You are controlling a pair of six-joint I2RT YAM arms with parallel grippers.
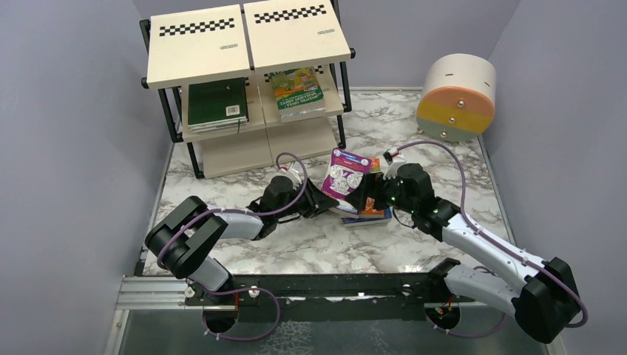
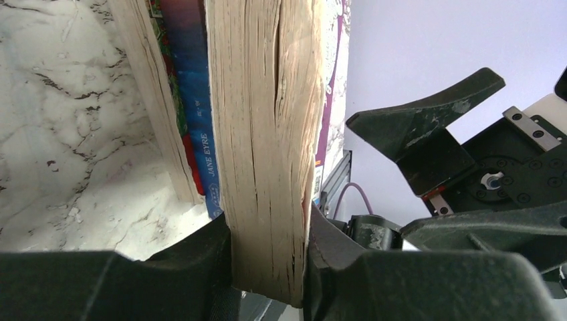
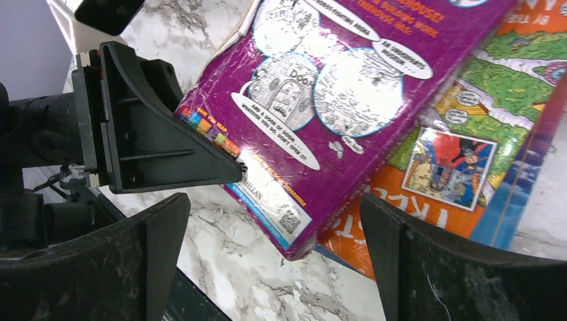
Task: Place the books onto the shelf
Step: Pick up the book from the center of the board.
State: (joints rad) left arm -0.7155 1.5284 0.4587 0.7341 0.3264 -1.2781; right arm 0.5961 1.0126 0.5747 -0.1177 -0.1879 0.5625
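From their bases at the bottom of the overhead view, both arms reach towards the middle of the marble table point(image 1: 310, 248). The left gripper point(image 1: 316, 197) is clenched on the purple book point(image 1: 346, 174). Its fingers point(image 2: 167, 281) pinch the page block near one corner, so the book stands tilted up off the pile point(image 1: 367, 215) of other books, probably to free it for carrying. The right gripper point(image 1: 373, 194) faces it from the right with its jaws released wide and holding nothing; it looks placed to steady the book or take it. Beyond, at upper left, the shelf point(image 1: 196, 52) already carries a dark green book point(image 1: 216, 103) and a cartoon book point(image 1: 297, 90), lying flat side by side on its middle tier. A round drum point(image 1: 455, 96) sits at upper right, well apart from the work.
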